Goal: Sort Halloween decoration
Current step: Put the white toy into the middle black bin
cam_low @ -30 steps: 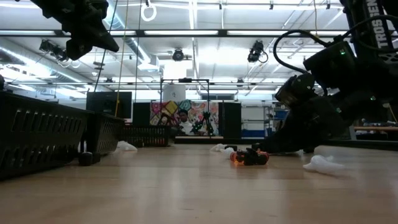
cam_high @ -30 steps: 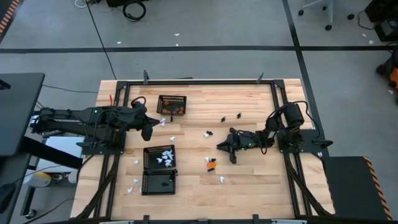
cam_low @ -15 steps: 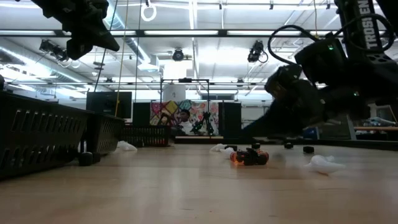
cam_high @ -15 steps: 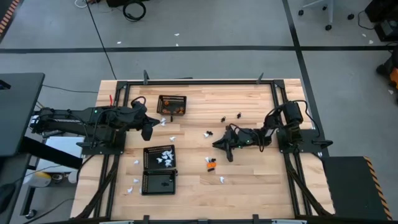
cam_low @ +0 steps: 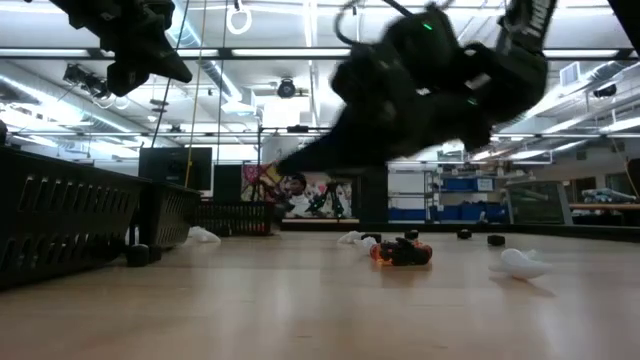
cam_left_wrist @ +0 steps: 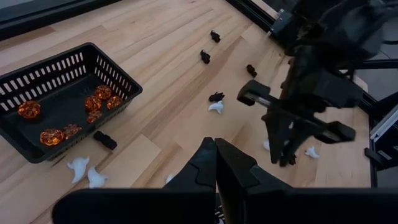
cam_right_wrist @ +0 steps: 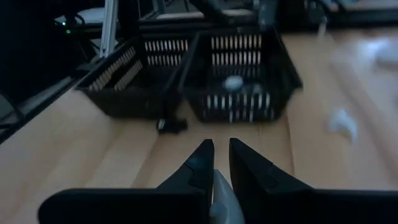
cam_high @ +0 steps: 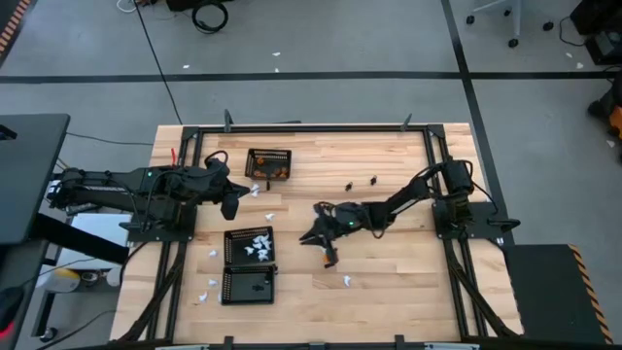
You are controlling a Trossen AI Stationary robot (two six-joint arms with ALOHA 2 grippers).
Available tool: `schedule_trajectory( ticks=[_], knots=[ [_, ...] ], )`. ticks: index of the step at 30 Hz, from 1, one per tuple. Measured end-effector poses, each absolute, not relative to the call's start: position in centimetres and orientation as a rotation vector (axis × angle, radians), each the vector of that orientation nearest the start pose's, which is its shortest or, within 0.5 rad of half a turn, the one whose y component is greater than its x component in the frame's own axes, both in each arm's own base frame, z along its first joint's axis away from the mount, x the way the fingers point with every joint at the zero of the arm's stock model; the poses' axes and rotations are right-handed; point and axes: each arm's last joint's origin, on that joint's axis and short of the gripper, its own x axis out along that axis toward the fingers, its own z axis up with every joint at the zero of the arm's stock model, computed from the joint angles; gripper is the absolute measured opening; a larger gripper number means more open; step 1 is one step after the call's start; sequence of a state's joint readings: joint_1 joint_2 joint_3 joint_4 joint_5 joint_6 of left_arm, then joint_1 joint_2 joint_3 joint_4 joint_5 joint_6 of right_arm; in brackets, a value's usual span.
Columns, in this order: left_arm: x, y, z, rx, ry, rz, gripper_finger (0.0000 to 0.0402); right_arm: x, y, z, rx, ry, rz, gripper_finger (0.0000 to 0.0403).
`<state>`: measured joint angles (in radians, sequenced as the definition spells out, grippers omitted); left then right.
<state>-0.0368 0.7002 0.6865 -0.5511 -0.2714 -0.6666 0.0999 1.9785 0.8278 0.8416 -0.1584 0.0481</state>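
Between the right gripper's (cam_right_wrist: 216, 163) fingers, a small white decoration piece (cam_right_wrist: 221, 198) is sitting pinched, the narrow gap closed on it. Ahead across the wooden counter (cam_right_wrist: 93, 168), a stray black piece (cam_right_wrist: 171, 125) is lying just before two black mesh baskets, and the right-hand basket (cam_right_wrist: 239, 76) is already holding white pieces. I judge the step in hand to be carrying this white piece to that basket, so the arm should be staying high enough to clear the rim and releasing only once over the middle. Farther off, the left gripper (cam_left_wrist: 215, 160) is hovering with fingers shut and empty near the third basket (cam_left_wrist: 59, 99), which is holding the orange pieces (cam_left_wrist: 93, 104)
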Motion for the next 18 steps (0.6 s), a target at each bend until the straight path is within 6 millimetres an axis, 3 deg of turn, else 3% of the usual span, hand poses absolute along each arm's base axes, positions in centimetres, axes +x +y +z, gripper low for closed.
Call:
schedule_trajectory(
  ticks=[5, 9, 18],
  knots=[
    [14.5, 0.2, 27.9, -0.553, 0.461, 0.403, 0.0009, 39.5, 3.7, 14.1, -0.036, 0.291, 0.249, 0.0048],
    [14.5, 0.2, 27.9, -0.523, 0.468, 0.395, 0.0009, 41.4, 3.3, 14.1, -0.056, 0.298, 0.261, 0.0049],
    [14.3, 0.0, 27.6, -0.577, 0.533, 0.319, 0.0009, 48.2, 4.2, 14.6, -0.028, 0.203, 0.307, 0.005]
  ],
)
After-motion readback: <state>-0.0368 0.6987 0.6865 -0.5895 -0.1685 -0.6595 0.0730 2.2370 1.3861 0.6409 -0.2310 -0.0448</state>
